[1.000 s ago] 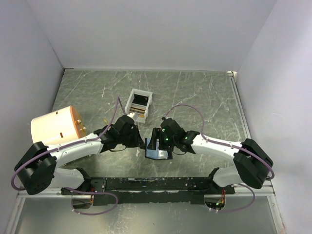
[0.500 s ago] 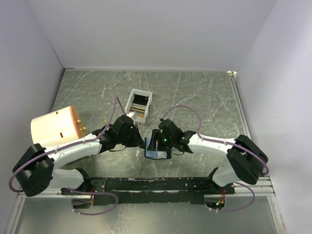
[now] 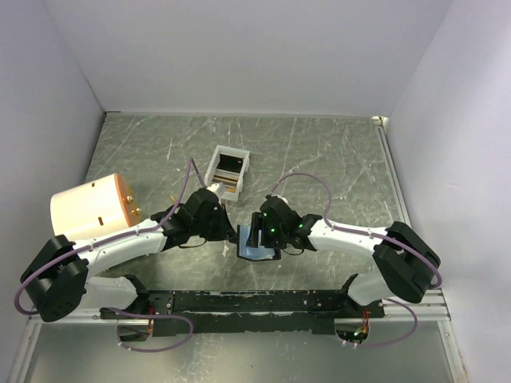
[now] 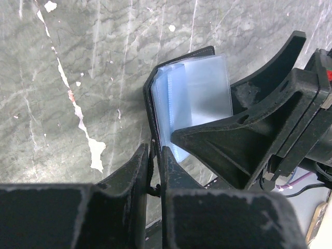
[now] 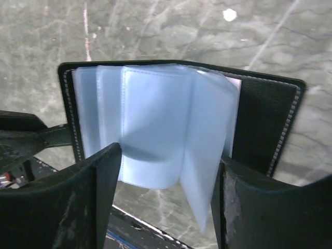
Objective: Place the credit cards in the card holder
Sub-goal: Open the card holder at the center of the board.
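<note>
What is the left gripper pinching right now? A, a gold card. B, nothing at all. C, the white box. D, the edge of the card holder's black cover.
D: the left wrist view shows the left gripper shut on the black cover edge of the open card holder.

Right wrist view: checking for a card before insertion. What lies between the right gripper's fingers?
The card holder, pale blue sleeves fanned, lies between the fingers of the right gripper; the right wrist view shows no card.
</note>
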Controlling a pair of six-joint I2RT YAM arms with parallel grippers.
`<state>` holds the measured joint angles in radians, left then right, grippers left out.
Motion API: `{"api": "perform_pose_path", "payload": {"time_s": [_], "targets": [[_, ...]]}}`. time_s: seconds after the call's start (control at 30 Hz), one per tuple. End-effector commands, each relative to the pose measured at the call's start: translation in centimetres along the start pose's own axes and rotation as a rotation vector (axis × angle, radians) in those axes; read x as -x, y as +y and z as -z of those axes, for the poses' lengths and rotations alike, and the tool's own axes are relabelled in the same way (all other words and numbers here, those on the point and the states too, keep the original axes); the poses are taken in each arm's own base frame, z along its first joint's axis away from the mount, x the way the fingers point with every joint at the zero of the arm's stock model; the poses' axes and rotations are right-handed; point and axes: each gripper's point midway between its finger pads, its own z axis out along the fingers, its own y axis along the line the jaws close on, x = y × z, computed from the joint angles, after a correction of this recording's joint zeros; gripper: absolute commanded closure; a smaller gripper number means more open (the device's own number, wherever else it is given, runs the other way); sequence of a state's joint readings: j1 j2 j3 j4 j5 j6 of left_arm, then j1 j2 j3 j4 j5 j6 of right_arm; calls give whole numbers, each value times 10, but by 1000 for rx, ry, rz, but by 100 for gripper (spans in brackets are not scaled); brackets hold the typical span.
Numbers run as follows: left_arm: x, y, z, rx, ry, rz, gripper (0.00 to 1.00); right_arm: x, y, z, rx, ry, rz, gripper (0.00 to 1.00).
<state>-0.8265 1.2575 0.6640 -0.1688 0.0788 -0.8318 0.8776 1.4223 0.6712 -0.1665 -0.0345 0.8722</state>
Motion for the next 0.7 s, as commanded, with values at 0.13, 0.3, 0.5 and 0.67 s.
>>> {"api": "perform_pose_path", "payload": {"time_s": [0.13,0.3,0.5,0.67], "targets": [[0,-3,2,-8,-4,2,93,14,-25,18,-156,-66,49,24],[-1,0,2,5,-5,2,93,22,-28,27,-193,-87,67,18],[-2,5,1,23,-3,1,93,33,-25,39,-215,-114,93,22],[0,4,-1,26,-1,2,93,37,-20,45,-206,-121,100,31]]}}
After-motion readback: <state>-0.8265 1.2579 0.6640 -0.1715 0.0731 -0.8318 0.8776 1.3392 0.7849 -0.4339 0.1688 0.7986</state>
